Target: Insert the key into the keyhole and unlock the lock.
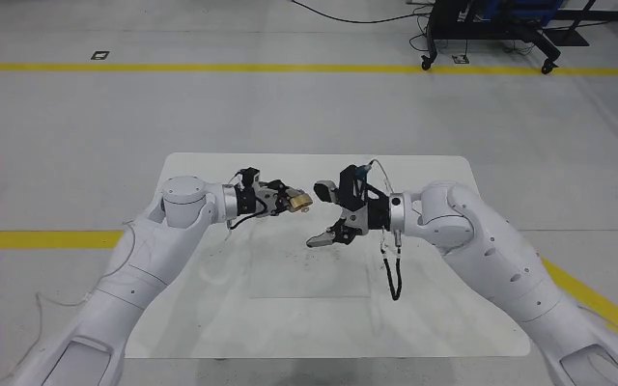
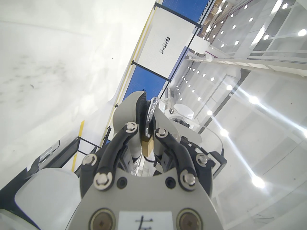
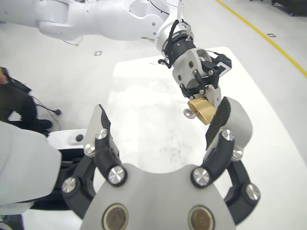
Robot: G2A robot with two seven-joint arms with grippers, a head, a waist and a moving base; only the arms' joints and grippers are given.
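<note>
A brass padlock [image 1: 300, 201] hangs above the middle of the white table [image 1: 425, 299], with my left gripper [image 1: 287, 200] shut on it. In the right wrist view the lock's body [image 3: 203, 111] juts out past the left gripper [image 3: 206, 94], and a small silver key head [image 3: 189, 114] sticks out of its side. The left wrist view shows the brass body [image 2: 146, 147] and a silver metal piece [image 2: 151, 114] pinched between the fingers. My right gripper [image 1: 320, 214] is open and faces the lock; one of its fingers [image 3: 226, 118] is right beside the brass body.
A black cable [image 1: 391, 275] dangles from the right forearm over the table. Faint dark smudges [image 3: 172, 144] mark the tabletop under the grippers. Yellow floor lines [image 1: 193, 67] run past the table, and a black cart [image 1: 492, 29] stands far behind.
</note>
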